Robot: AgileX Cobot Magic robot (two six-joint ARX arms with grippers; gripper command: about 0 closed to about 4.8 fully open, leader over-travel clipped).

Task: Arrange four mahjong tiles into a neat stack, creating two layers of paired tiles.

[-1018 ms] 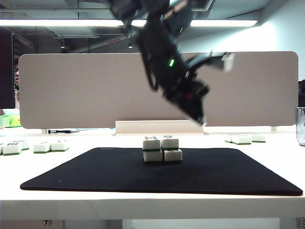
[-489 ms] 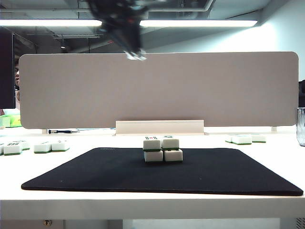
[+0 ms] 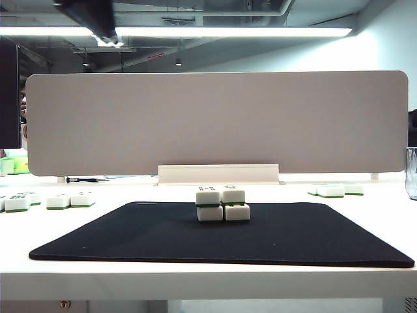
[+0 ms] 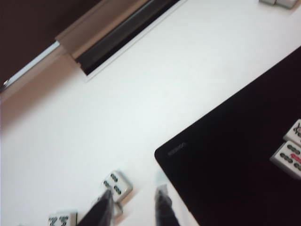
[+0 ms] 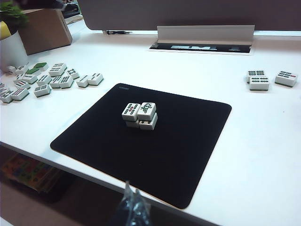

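Observation:
The stack (image 3: 223, 204) of four mahjong tiles stands in the middle of the black mat (image 3: 130, 241), two white-and-green tiles side by side with two more on top. It also shows in the right wrist view as the stack (image 5: 139, 115), and the left wrist view catches its top tiles (image 4: 291, 153) at the frame edge. My left gripper (image 4: 135, 190) is open and empty above the white table beside the mat's corner; in the exterior view it is a blur at the top left (image 3: 107, 40). My right gripper (image 5: 130, 190) is shut, off the table's near edge.
Loose tiles lie on the table left (image 3: 58, 200) and right (image 3: 335, 190) of the mat, one loose tile (image 4: 117, 182) just by my left fingers. A beige panel (image 3: 215, 124) closes the back. A cardboard box (image 5: 42, 28) and a plant pot (image 5: 11, 47) stand far left.
My left arm has swung from above the stack up and away to the top left of the exterior view. The stack has not moved.

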